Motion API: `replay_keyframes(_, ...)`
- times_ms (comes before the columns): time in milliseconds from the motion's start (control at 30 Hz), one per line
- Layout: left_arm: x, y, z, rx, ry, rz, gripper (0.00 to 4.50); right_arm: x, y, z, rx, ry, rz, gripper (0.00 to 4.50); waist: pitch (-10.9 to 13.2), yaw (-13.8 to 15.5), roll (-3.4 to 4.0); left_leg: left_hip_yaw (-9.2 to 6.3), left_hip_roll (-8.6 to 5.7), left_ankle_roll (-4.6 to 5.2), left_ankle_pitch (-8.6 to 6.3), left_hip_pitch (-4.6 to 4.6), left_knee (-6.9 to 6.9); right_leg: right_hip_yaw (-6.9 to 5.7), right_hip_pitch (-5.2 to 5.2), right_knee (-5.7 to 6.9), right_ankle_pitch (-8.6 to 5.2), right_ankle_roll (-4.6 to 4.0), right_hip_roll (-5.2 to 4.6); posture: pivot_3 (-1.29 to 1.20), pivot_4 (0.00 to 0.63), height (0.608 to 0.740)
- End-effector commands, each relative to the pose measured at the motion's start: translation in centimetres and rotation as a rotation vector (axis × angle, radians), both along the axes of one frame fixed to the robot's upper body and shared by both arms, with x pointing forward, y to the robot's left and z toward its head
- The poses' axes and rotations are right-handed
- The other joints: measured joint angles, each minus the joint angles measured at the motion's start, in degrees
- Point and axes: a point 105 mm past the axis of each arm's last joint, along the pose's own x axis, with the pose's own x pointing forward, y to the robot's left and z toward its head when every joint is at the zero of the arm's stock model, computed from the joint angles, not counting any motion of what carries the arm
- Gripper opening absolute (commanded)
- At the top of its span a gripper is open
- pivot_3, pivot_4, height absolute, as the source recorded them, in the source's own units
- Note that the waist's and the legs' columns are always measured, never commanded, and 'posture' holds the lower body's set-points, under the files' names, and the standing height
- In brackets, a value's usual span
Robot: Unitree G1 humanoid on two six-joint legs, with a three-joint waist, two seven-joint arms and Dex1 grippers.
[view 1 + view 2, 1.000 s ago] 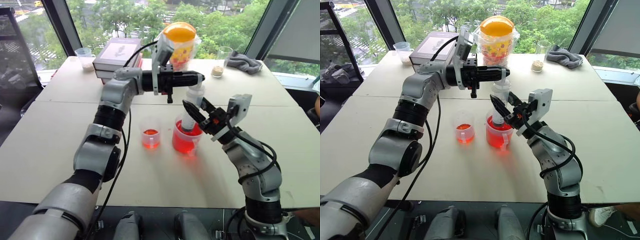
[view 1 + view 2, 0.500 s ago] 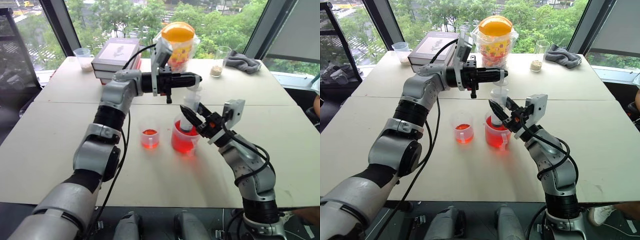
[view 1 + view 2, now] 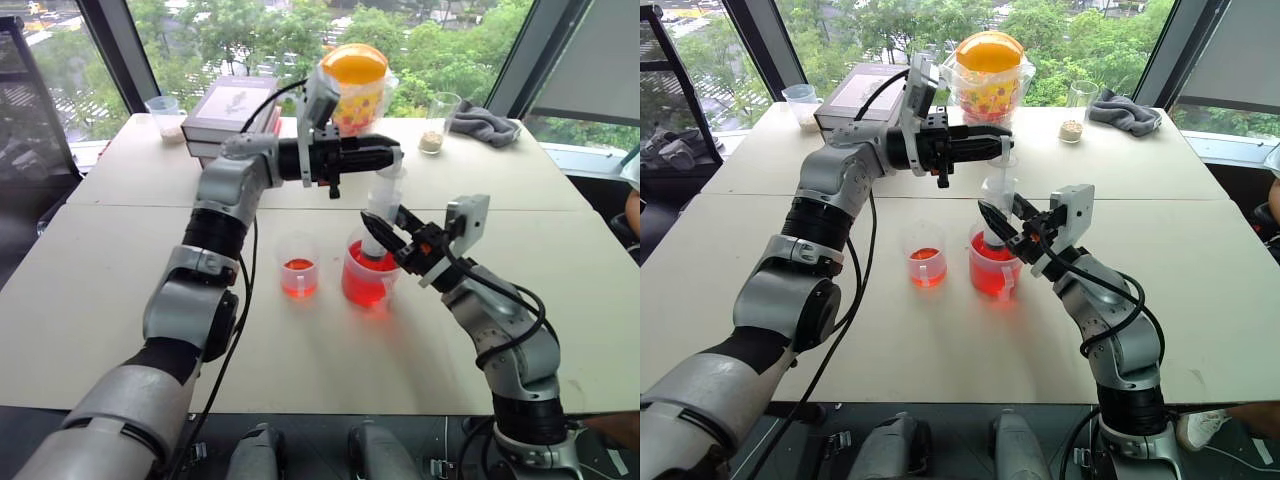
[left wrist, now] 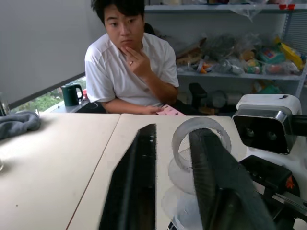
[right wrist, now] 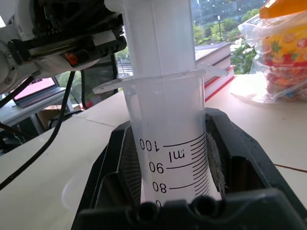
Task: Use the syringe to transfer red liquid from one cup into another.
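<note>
Left eye view: syringe (image 3: 381, 215) upright in measuring cup (image 3: 366, 279), barrel clamped by right gripper (image 3: 385, 236); left gripper (image 3: 385, 156) level at plunger top, fingers slightly parted.

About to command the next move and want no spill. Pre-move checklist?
1. Right claw shut on syringe barrel: ok.
2. Syringe upright, tip down inside big cup: ok.
3. Left claw gripping plunger: not ok. The fingers stand apart, one in the plunger's top ring and the other outside it.
4. Red liquid drawn into syringe: cannot tell. The barrel's lower part is hidden by the claw and cup.
5. Small cup upright beside the big cup, a gap between them: ok.
</note>
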Motion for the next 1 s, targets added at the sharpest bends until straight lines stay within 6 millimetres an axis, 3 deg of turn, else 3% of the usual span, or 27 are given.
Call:
replay_keyframes(33, -1.1, 0.1, 0.4, 0.018, -0.061, -0.048, 2.95, -0.8, 0.0, 3.4, 0.01, -0.11, 0.008, 1.55, 0.0, 0.0, 0.0, 0.0, 0.0, 0.0, 0.0, 0.0, 0.0, 0.0, 0.0, 0.0, 0.0, 0.0, 0.0, 0.0, 0.15, 0.74)
replay_keyframes(67, -1.2, 0.5, 0.3, 0.017, -0.057, -0.059, 3.4, -0.8, 0.0, 3.6, 0.006, -0.117, 0.007, 1.55, 0.0, 0.0, 0.0, 0.0, 0.0, 0.0, 0.0, 0.0, 0.0, 0.0, 0.0, 0.0, 0.0, 0.0, 0.0, 0.0, 0.15, 0.74)
replay_keyframes(200, -0.9, 1.8, 0.1, 0.013, -0.035, -0.034, 3.4, -0.6, -0.2, 4.2, -0.001, -0.133, -0.001, 1.55, 0.0, 0.1, 0.0, 0.01, 0.0, 0.0, 0.0, 0.0, 0.01, 0.0, 0.0, 0.0, 0.0, 0.0, -0.01, 0.0, 0.15, 0.74)
replay_keyframes(367, -0.2, 5.1, -0.6, 0.046, -0.029, 0.06, 3.4, -0.3, -0.3, 4.7, -0.011, -0.14, 0.004, 1.55, 0.0, -0.3, 0.0, 0.01, 0.01, 0.0, 0.0, 0.0, -0.01, 0.0, -0.01, 0.01, 0.0, 0.0, 0.0, 0.0, 0.15, 0.74)
replay_keyframes(500, 0.3, 7.5, 0.0, 0.034, -0.019, 0.135, 3.4, -0.4, -0.1, 4.8, -0.022, -0.139, 0.022, 1.55, 0.0, -0.1, 0.0, 0.01, 0.03, 0.0, 0.0, 0.0, 0.0, -0.01, -0.04, 0.06, 0.0, 0.0, 0.01, 0.0, 0.15, 0.74)
replay_keyframes(600, 0.5, 9.7, 0.9, 0.001, -0.019, 0.197, 3.4, -0.7, 0.4, 6.4, -0.012, -0.17, 0.053, 1.55, 0.0, -0.1, 0.0, 0.05, 0.03, 0.0, 0.0, 0.0, 0.01, 0.0, -0.03, 0.04, 0.0, 0.01, -0.02, 0.0, 0.15, 0.74)
replay_keyframes(700, 0.6, 11.6, 1.8, -0.031, -0.011, 0.251, 3.4, -0.6, 1.4, 8.4, 0.001, -0.196, 0.103, 1.55, 0.0, -0.2, 0.01, 0.08, 0.04, -0.01, 0.0, 0.0, 0.01, 0.01, -0.06, 0.06, 0.01, 0.01, -0.02, 0.0, 0.15, 0.74)
replay_keyframes(833, 1.2, 14.0, 1.2, 0.014, -0.011, 0.34, 3.4, -0.2, 3.4, 9.3, 0.008, -0.199, 0.178, 1.55, 0.0, -0.1, 0.01, 0.05, 0.06, -0.01, 0.01, 0.02, 0.0, -0.03, -0.05, 0.1, 0.0, 0.0, 0.0, 0.0, 0.15, 0.74)
replay_keyframes(1000, 1.1, 15.8, 1.5, 0.026, -0.023, 0.392, 3.4, 0.5, 6.2, 8.3, 0.041, -0.165, 0.266, 1.55, 0.0, -0.1, 0.01, 0.11, 0.06, -0.01, 0.01, 0.02, 0.0, -0.02, -0.05, 0.09, 0.0, 0.0, -0.01, 0.0, 0.15, 0.74)
